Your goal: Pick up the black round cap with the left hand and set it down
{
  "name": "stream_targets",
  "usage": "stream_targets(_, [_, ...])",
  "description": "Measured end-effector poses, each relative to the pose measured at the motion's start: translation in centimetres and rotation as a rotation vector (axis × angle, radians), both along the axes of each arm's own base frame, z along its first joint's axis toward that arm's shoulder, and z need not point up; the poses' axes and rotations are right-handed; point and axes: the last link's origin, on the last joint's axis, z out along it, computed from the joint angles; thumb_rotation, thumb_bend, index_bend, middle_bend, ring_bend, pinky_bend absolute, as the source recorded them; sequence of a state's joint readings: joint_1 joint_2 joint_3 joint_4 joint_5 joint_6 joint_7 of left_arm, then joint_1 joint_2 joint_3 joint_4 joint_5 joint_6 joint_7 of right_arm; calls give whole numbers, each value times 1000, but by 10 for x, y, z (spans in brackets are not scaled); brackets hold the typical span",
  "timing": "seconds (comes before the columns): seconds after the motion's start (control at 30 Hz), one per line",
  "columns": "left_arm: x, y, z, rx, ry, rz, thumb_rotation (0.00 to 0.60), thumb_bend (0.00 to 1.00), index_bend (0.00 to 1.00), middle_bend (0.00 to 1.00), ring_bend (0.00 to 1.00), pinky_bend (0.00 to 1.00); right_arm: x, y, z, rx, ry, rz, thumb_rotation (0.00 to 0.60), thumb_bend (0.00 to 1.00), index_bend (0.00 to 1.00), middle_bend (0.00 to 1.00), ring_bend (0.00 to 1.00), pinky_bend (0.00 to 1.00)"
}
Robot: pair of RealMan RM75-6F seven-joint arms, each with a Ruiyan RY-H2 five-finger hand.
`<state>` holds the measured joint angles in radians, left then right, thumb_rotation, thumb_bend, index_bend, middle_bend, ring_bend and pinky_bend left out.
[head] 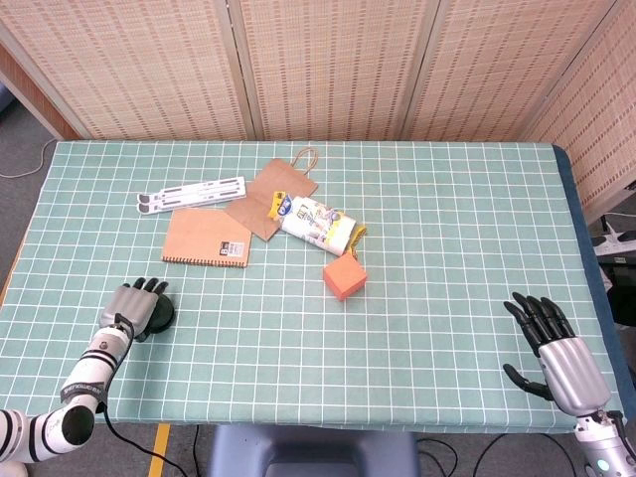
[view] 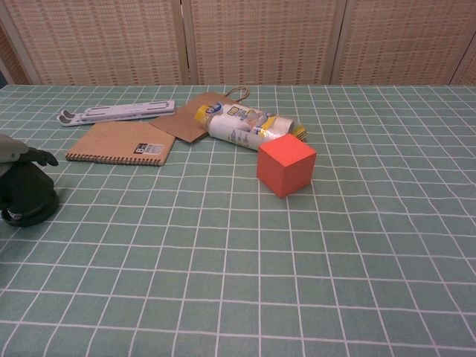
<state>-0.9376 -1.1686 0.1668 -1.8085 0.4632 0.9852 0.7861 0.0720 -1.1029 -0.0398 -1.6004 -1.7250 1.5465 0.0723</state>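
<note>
Cap, black, round: sits on surface, near left front corner, under left hand. Hand draped over top from robot's side, fingers reaching past cap, apparently not gripping; lift not evident. Right hand: idle at far right, fingers spread, holds nothing, well apart from cap.

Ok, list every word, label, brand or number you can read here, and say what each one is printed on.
None reads clearly.
Brown spiral-bound notebook: small black-and-white label on its cover, too small to read.
White and yellow printed plastic packet: blue and yellow print, too blurred to read.
White flat folding stand: no legible marking.
Orange-red cube, brown paper bag and black round cap: no text visible.
</note>
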Motion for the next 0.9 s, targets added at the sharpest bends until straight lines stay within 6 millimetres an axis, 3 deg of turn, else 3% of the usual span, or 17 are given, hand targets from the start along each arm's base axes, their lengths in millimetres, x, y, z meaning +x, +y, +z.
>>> stream_targets(0.2, [-1,0,1,22,8,-19,600,394,232,245,263,364,1,2,2,-8,-6,6,600,189,0,0,0,0])
stream_targets(0.4, [-3,0,21,81,29,-25,600,392,244,250,267,372,0,2,0,3,0,6,600,189,0,0,0,0])
stream_targets(0.7, [-35,4,36,128,105,52,600,396,226,229,231,267,2,4,-2,10,3,13,600,189,0,0,0,0])
stream_targets(0.8, [-42,5,35,129,113,71,600,396,172,182,163,221,2,4,-2,10,4,13,600,189,0,0,0,0])
stream_targets(0.9, [-53,8,33,127,113,99,600,397,51,73,56,193,2,4,-3,9,7,11,600,189,0,0,0,0])
